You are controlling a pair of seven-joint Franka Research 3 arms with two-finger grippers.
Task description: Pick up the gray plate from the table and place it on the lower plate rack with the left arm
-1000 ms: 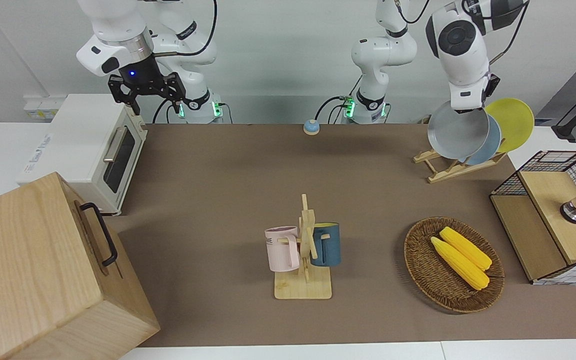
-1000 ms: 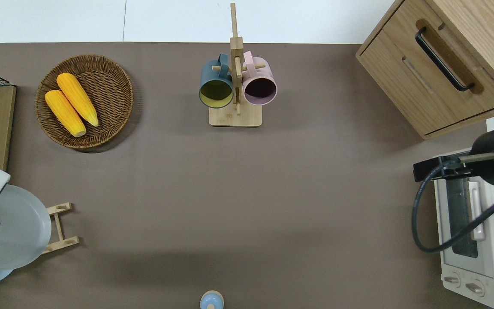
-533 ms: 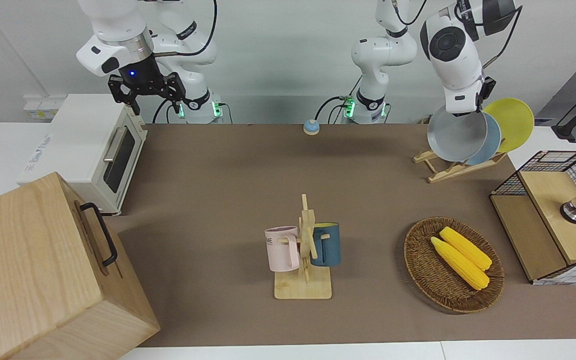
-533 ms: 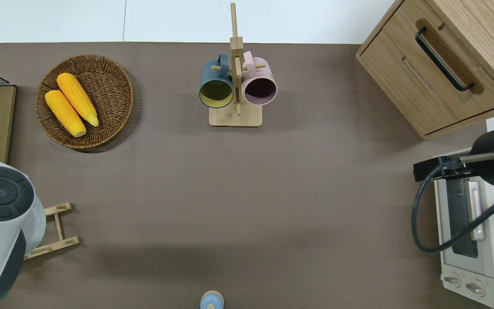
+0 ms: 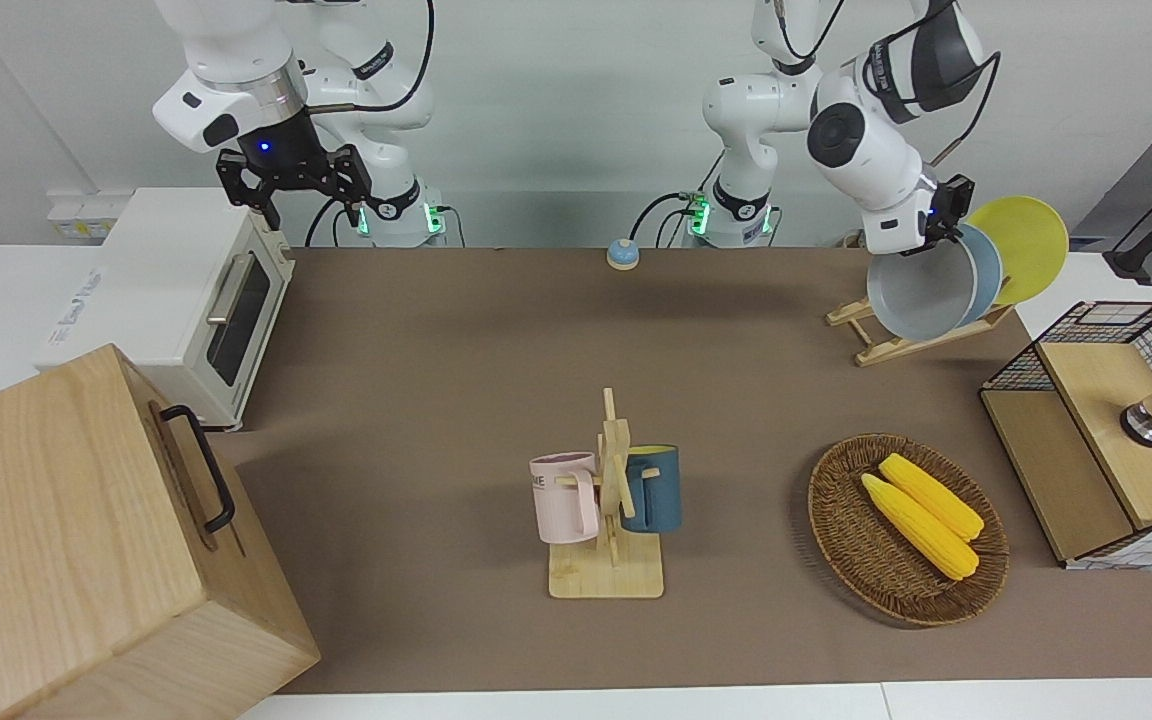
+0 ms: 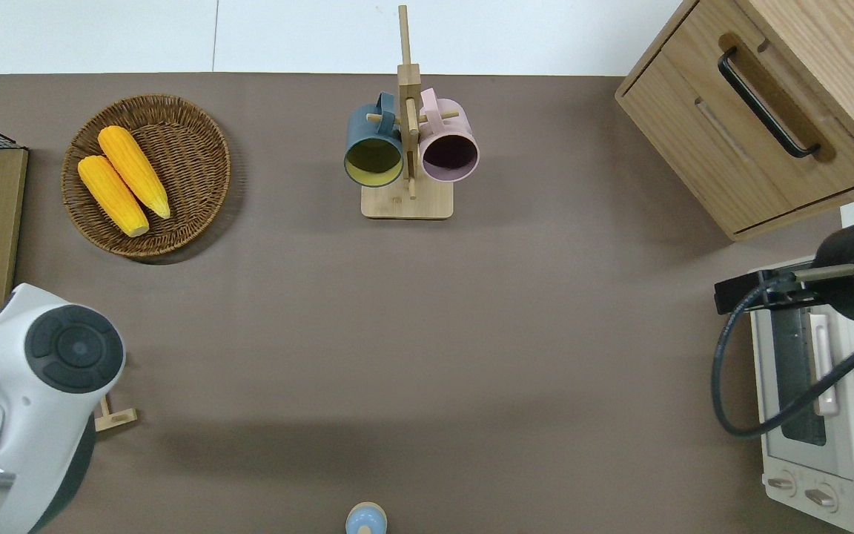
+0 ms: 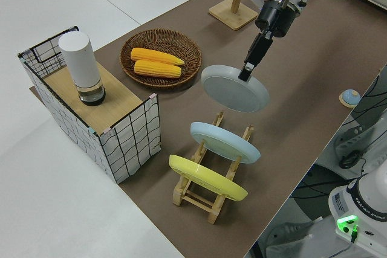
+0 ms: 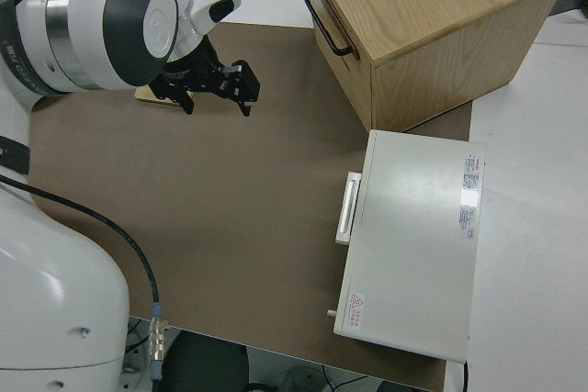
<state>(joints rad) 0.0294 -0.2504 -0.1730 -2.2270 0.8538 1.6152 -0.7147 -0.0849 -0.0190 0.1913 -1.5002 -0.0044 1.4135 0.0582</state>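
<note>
The gray plate hangs tilted in the air, and my left gripper is shut on its upper rim. In the left side view the gray plate is just above the empty slots of the lower plate rack, beside the sky-blue plate. That plate and a yellow plate stand in the rack. In the overhead view my left arm hides the gray plate and most of the rack. My right gripper is open, and that arm is parked.
A wicker basket with two corn cobs sits farther from the robots than the rack. A wire-sided wooden box stands at the left arm's end. A mug stand, a toaster oven and a wooden cabinet are elsewhere.
My left arm has come down a little over the rack and tilted its wrist. The gray plate has come down a little, closer to the sky-blue plate. The right arm has not moved.
</note>
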